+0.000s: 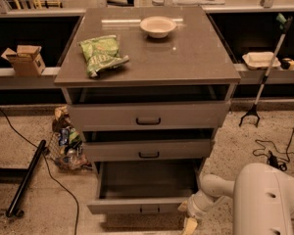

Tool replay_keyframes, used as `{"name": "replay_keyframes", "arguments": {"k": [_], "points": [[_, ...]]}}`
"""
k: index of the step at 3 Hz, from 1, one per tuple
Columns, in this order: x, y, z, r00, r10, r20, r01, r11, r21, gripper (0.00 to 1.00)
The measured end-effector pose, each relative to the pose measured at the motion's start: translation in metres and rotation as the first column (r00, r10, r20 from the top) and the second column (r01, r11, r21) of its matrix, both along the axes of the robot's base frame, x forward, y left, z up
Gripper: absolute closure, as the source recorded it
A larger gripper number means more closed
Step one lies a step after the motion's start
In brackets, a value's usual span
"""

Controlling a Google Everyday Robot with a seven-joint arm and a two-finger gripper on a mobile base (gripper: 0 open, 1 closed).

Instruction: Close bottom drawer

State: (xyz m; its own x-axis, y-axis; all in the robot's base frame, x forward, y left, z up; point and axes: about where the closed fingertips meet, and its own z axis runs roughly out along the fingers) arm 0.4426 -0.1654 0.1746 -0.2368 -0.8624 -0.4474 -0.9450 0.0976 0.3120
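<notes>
bottom drawer (137,207): lowest of three grey fronts, below the desk's (152,65) front edge. it stands pulled well out toward me, past the middle drawer (148,150) and top drawer (148,115), both of which sit slightly out. its flat front faces me, small dark bar handle (149,209) at centre. long axis runs left-right, parallel to the desk's front edge; the open box reaches back under the cabinet.

my gripper (189,225): low, just beside the right end of the bottom drawer front, under the desk's front-right corner. it is open; cannot tell whether it touches the front.

around:
- white bowl (158,26) near the desk's back edge, centre.
- green bag (102,55) toward the desk's left edge.
- cardboard box (25,60) on the ledge off the left edge.
- white tray (261,59) and grabber tool (267,72) off the right edge.
- basket of clutter (66,146) on the floor beside the cabinet's left side; black pole (27,177) further left.
</notes>
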Motion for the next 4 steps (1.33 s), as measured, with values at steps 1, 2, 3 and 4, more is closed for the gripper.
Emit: {"name": "replay_keyframes", "arguments": {"k": [1,2,3,4], "points": [[0.000,0.000,0.000,1.0000,0.000,0.000,0.000,1.000,0.000,0.00],[0.000,0.000,0.000,1.0000,0.000,0.000,0.000,1.000,0.000,0.00],[0.011,0.001,-0.004,0.9990,0.034,0.028,-0.033,0.999,-0.023,0.00],[0.033,-0.002,-0.007,0.9945,0.046,0.094,-0.044,0.999,-0.025,0.13]]}}
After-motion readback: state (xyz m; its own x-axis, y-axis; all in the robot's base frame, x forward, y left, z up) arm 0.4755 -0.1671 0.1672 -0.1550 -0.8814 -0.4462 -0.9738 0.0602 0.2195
